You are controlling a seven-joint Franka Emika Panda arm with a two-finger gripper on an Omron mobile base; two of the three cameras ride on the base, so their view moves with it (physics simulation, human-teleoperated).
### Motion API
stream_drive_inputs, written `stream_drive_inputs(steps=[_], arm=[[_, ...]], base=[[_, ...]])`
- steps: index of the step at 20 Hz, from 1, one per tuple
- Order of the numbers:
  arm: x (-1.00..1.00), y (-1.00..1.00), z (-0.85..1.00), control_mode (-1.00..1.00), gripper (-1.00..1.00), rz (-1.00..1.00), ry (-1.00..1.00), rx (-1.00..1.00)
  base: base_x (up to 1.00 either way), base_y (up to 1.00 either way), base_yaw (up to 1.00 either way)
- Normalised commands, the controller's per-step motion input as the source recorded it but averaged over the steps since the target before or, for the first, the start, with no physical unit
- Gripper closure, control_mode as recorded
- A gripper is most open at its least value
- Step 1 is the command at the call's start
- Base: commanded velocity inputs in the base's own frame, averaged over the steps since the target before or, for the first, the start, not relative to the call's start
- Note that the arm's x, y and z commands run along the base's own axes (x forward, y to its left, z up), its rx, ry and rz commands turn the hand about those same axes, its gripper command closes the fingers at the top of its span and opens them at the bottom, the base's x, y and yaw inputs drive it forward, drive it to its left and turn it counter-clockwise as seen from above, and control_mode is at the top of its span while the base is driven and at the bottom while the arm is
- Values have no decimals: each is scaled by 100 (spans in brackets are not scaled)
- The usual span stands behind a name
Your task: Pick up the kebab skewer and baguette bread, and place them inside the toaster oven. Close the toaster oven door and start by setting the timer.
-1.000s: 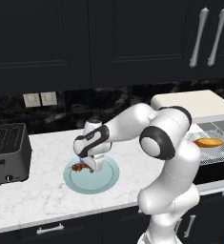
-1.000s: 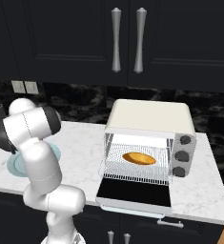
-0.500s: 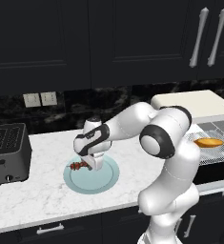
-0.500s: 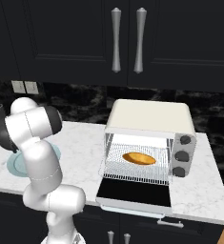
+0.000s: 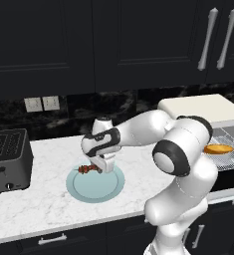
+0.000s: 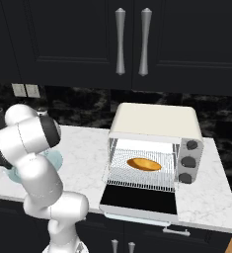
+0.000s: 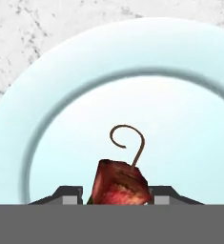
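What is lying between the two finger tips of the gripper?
In the hand view, the kebab skewer sits between the gripper tips, over the pale blue plate.

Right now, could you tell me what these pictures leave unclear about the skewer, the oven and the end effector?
- Kebab skewer: hand view, lower length cut off by the bottom edge.
- End effector: left base view, fingertips too small to judge contact.
- Toaster oven: left base view, cut off at the right edge.
- Timer: right base view, markings too small.

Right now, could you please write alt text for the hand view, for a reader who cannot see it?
The gripper is shut on the kebab skewer, whose red-brown chunk sits between the finger tips, with its hooked end curling above. Behind lies a pale blue plate on a white marble counter.
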Motion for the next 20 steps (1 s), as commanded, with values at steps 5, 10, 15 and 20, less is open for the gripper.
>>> stream_drive_inputs(steps=[5,10,15,20], arm=[[-48,-41,41,-100,100,-1,0,0],[-39,-45,58,-100,100,-1,-3,0],[-22,-67,44,-100,100,0,-1,0],[-21,-74,18,-100,100,-2,-3,0]], base=[[0,0,0],[0,0,0],[0,0,0],[0,0,0]])
